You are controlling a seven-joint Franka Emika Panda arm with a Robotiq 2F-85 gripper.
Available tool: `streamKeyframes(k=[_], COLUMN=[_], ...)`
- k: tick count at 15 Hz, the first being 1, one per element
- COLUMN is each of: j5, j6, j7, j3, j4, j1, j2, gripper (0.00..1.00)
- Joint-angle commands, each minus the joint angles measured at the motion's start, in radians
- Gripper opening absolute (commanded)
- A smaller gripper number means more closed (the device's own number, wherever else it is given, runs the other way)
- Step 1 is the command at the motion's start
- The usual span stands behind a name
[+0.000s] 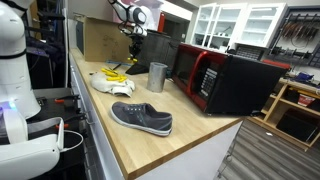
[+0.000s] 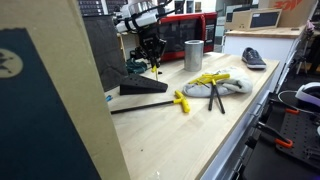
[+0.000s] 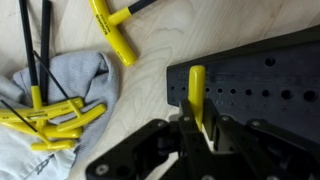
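Fingers [image 3: 222, 132] clamped on a yellow T-handle hex key [image 3: 197, 92], nearly together w/ just the handle betw. them; the handle sticks up out of the grip in wrist view. Key hangs over the black holder block [image 3: 270, 85], near its front edge by the rows of holes. Its shaft is hidden, so can't tell if the tip sits in a hole. In an exterior view the fingers [image 2: 152, 50] hang just above the block [image 2: 140, 88] at the far end of the tabletop [image 2: 215, 125]. Beside the block, a grey cloth [image 3: 85, 72] w/ a bunch of yellow-handled keys [image 3: 55, 122] on it; one loose yellow key [image 3: 115, 30] lies on bare wood betw. cloth and block. Further along: metal cup [image 1: 157, 77], dark shoe [image 1: 142, 118], red-and-black microwave [image 1: 225, 80], all well apart from the fingers.
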Motion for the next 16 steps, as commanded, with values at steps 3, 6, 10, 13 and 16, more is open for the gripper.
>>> streamKeyframes(k=[3,6,10,13,16], j5=[0.017,0.016,0.009,0.006,-0.002], j6=[0.007,0.007,0.017,0.025,0.048], j7=[0.028,0.029,0.034,0.033,0.032], j3=[-0.008,-0.010,-0.014,-0.015,-0.016], j4=[0.003,0.004,-0.002,-0.005,-0.012], j1=[-0.001,-0.003,0.000,0.000,0.004], j2=[0.014,0.023,0.022,0.017,0.012], gripper=[0.49,0.71,0.99,0.98,0.65])
